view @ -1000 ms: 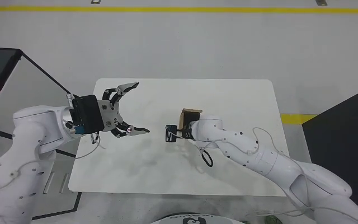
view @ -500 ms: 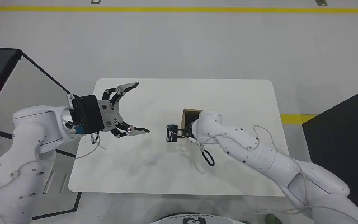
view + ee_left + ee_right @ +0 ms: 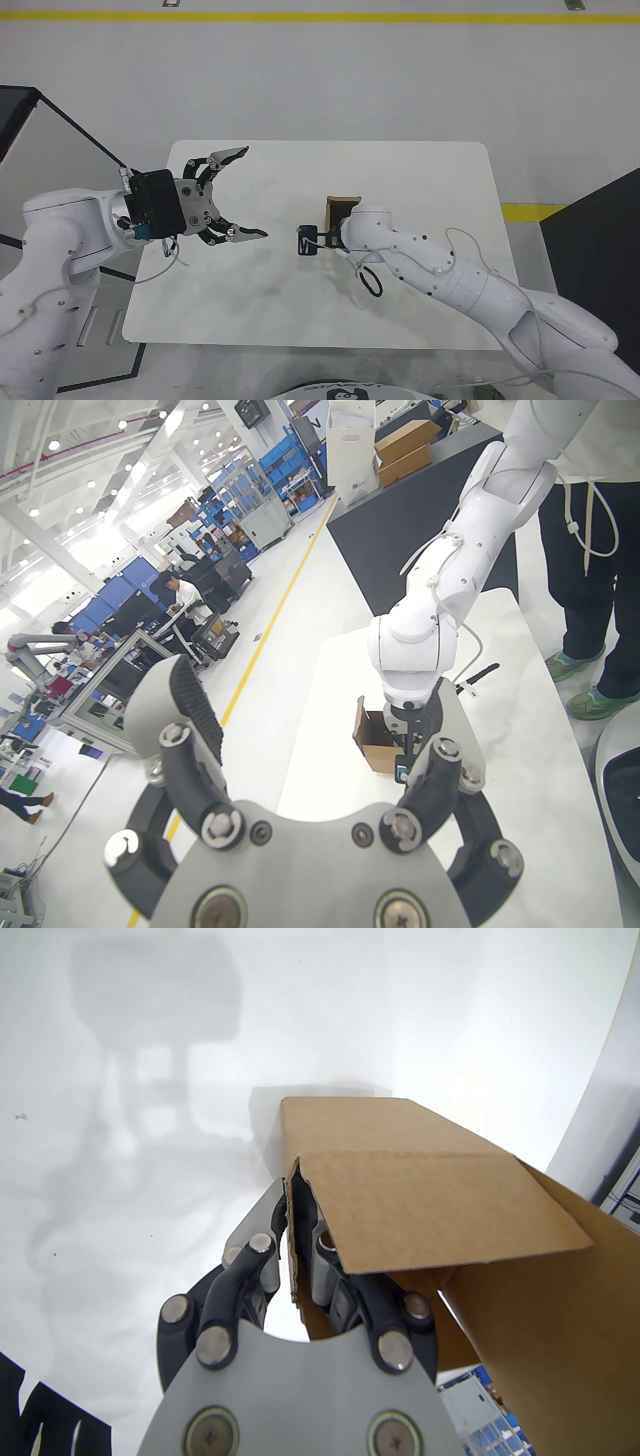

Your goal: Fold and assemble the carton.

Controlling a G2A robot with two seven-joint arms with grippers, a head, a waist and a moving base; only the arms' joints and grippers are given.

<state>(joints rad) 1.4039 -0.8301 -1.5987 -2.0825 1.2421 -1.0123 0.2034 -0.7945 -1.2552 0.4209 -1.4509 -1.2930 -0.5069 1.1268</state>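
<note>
The small brown carton (image 3: 341, 204) stands near the middle of the white table (image 3: 430, 300), with the right gripper (image 3: 298, 1228) clamped on one of its side walls. Over the table's left part the left gripper (image 3: 255, 192) hovers, spread wide, well apart from it.

Carton (image 3: 341, 206) on table (image 3: 430, 180) — near centre

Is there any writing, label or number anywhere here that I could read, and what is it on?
Nothing here can be read.
carton: plain brown cardboard, no print on the faces shown.
white box in the room behind: a small label, too small to read.
</note>
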